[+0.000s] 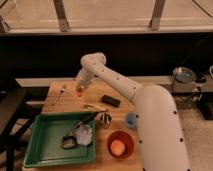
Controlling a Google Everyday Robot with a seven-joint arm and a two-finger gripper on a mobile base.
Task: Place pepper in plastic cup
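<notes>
My gripper (79, 89) is at the far left of the wooden table (67, 107), pointing down from the white arm. It is shut on the small orange-red pepper (79, 93), which shows just under its tip, well above the tabletop. The light-blue plastic cup (130, 120) stands well to the right and nearer the front, partly hidden by my arm's thick forearm.
An orange bowl (120, 145) holding a round orange fruit sits in front of the cup. A green tray (45, 150) with a crumpled bag and utensils fills the front left. A black flat item (111, 100), a yellowish strip (93, 106) and a utensil (59, 95) lie nearby.
</notes>
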